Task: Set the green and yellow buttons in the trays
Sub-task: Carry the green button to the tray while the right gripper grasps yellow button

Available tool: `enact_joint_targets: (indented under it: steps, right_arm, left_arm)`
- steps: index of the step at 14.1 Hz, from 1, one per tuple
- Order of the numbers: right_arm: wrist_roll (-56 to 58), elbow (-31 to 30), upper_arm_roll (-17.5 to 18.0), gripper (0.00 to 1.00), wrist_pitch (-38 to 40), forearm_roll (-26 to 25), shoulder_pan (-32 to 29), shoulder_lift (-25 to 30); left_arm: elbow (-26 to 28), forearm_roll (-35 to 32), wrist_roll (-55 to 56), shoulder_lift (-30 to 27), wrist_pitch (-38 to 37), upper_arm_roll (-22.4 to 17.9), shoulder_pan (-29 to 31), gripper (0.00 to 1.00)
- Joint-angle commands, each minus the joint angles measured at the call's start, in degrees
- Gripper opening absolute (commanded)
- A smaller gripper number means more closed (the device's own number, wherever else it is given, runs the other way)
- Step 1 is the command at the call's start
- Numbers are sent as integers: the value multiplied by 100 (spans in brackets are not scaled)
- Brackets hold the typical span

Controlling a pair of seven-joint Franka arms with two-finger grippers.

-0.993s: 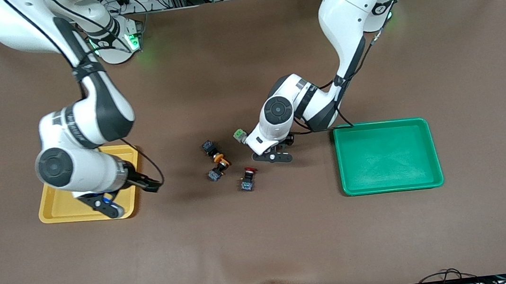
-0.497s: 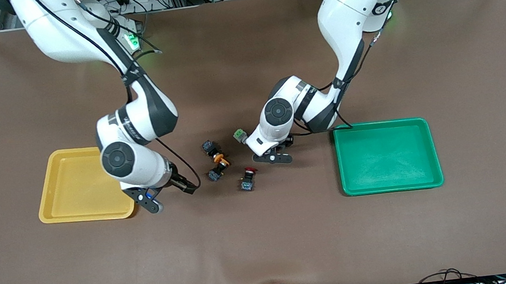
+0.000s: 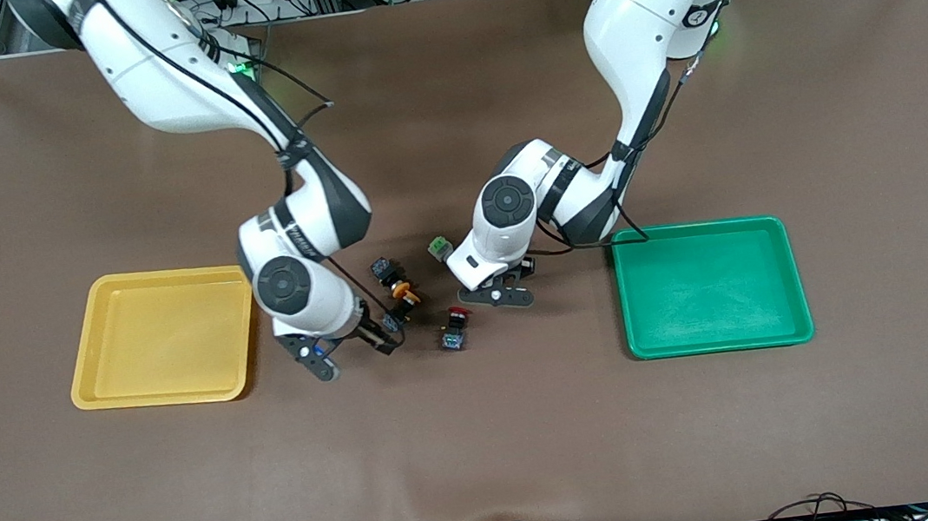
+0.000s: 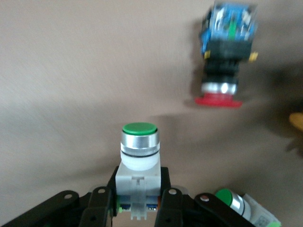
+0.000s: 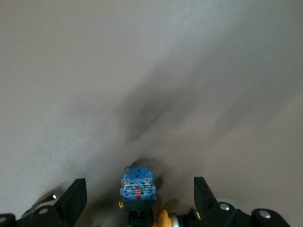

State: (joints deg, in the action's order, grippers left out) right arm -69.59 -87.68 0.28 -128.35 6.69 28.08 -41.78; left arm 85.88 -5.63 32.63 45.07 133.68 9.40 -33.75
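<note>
My left gripper (image 4: 138, 201) is shut on the whitish body of a green button (image 4: 138, 142), low over the table between the trays; in the front view the left gripper (image 3: 503, 293) hides it. A second green button (image 3: 438, 248) (image 4: 230, 200) lies just beside that hand. My right gripper (image 3: 350, 352) (image 5: 139, 189) is open, its jaws still above and short of a yellow button (image 5: 138, 187) with a blue-black body. Another yellow button (image 3: 389, 276) lies beside it, cap to cap. The yellow tray (image 3: 163, 338) and green tray (image 3: 711, 285) hold nothing.
A red-capped switch (image 3: 454, 328) (image 4: 222, 61) lies on the brown mat nearer the front camera than the left gripper. Both arms reach in toward the cluster at the table's middle.
My right arm has swung from over the yellow tray to the yellow buttons at the middle. My left gripper has closed on the green button and hardly moved.
</note>
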Motion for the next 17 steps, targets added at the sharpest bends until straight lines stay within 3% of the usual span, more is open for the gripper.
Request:
enact_joint_targets:
  steps: [1,4,6,7,8,10,11,15,17]
  right_arm:
    - [-99,84,-54,100,-207,95,84,-181]
    - [-107,84,-54,100,-374,87,233,-365]
    - [-107,84,-54,88,-471,95,242,-436]
    - [-107,84,-54,78,-524,104,260,-480]
    - [-107,93,-54,61,-533,95,295,-523]
    - [-90,102,-46,12,-559,52,356,-550]
    - [-90,119,-54,0,-551,95,339,-542]
    - [-46,276,-46,0,-446,130,216,-506]
    - [-116,697,-63,0,218,602,120,-506]
  left_arm:
    - [42,-184,60,-437,-167,-96,113,0]
    - [69,-193,25,-832,-456,-97,412,0]
    - [121,-184,-28,-1087,-684,-70,702,0]
    - [226,-97,-54,-1202,-755,-53,895,0]
    - [375,-87,-55,-1333,-756,-9,1123,0]
    - [621,-52,-55,-1501,-765,96,1580,0]
    - [736,-52,-55,-1554,-765,131,1773,0]
    - [1219,-69,-116,-1546,-765,158,2467,0]
    - [1334,-140,-395,-1502,-721,158,2820,0]
